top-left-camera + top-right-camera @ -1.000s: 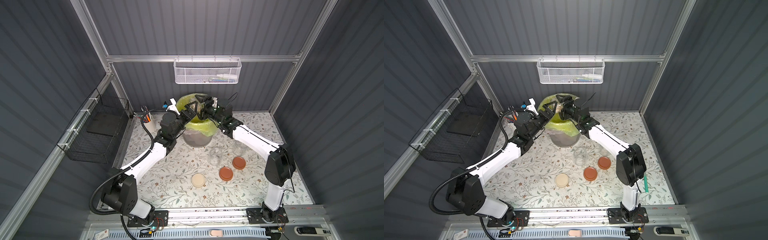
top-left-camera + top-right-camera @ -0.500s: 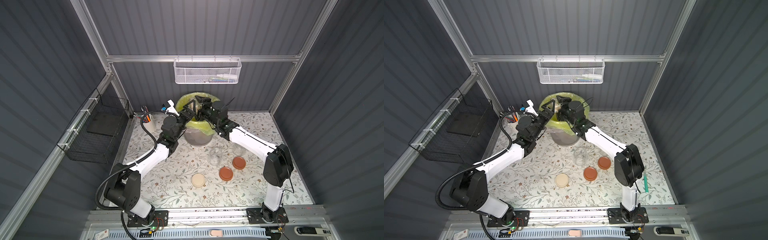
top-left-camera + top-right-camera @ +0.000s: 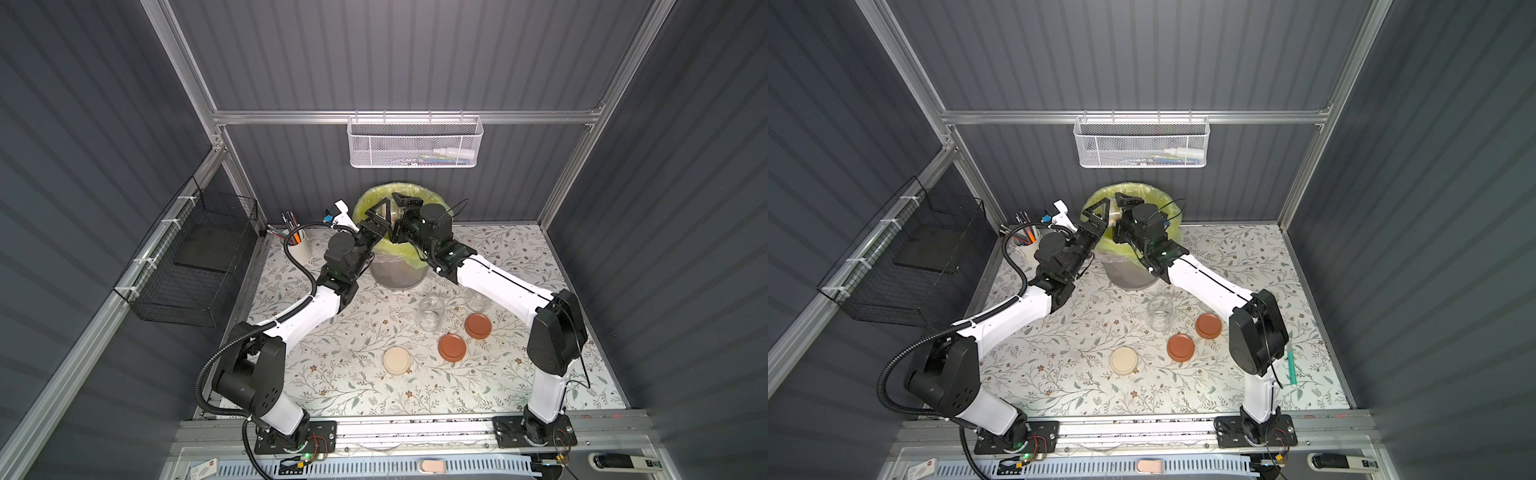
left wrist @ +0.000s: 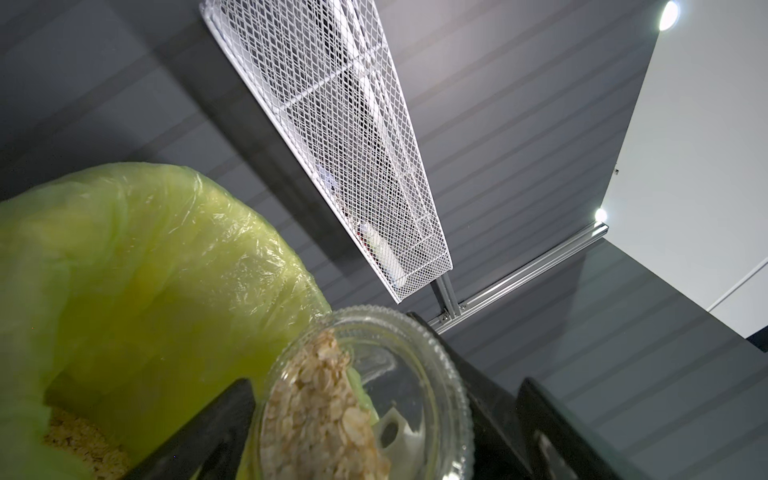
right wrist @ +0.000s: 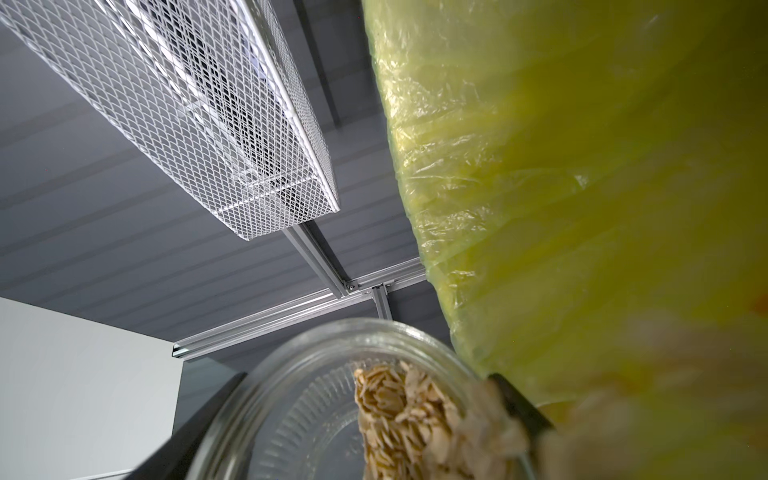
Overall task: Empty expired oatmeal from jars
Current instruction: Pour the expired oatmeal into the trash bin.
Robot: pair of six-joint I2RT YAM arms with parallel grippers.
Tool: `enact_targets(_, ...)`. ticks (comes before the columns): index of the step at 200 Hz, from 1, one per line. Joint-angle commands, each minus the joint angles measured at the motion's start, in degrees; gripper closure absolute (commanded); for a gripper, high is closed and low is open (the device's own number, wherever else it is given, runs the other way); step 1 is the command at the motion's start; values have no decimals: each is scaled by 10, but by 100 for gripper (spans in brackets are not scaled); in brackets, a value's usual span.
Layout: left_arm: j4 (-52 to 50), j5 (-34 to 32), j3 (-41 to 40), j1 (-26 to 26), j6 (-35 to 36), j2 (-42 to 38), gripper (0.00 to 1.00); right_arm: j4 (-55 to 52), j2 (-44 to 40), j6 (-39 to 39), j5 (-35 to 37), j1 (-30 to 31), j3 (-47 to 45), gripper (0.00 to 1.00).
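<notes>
A small clear glass jar (image 5: 291,395) is clamped in the right gripper (image 3: 401,199) above the grey bin with the yellow-green bag (image 3: 395,276).
The jar is tipped off upright, a round end toward the right wrist camera, pale beige oatmeal flakes (image 4: 320,415) heaped against its bag-side wall. The left gripper (image 3: 380,208) is spread wide beside it (print on a small white box (image 3: 203,470) near the left arm's base cannot be read).

Three jars (image 3: 431,312), three lids (image 3: 452,347), one bin (image 3: 395,277).
</notes>
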Motion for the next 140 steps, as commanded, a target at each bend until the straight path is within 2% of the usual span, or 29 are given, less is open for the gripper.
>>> enact_targets(1, -60, 8, 17, -4, -10, -6, 0, 1, 3, 6, -17, -9, 40, 47)
enact_targets(61, -60, -5, -1, -4, -17, -9, 0, 13, 6, 14, -14, -11, 47, 48)
enact_targets(89, -66, 1, 22, -4, -12, 3, 0, 24, 13, 22, -18, -11, 48, 48)
enact_targets(140, -93, -14, 35, -4, -65, 6, 0, 26, 15, 27, -18, -11, 55, 49)
